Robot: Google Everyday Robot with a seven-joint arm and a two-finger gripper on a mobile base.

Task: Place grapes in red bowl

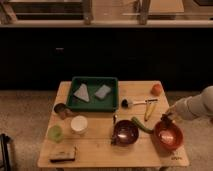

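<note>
Find the gripper (167,116) over the far rim of the red bowl (171,138), its grip impossible to tell, with a dark lump, likely the grapes (164,120), at its tip, and expect a short move nearward and down into the bowl's middle.

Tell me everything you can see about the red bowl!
The red bowl is round, shallow and orange-red, with a thick rim and a shiny inside that looks empty. It stands upright near the front right corner of the wooden table, right of the dark bowl. A long green vegetable ends close to its left rim. The tool hangs just over its far rim.
</note>
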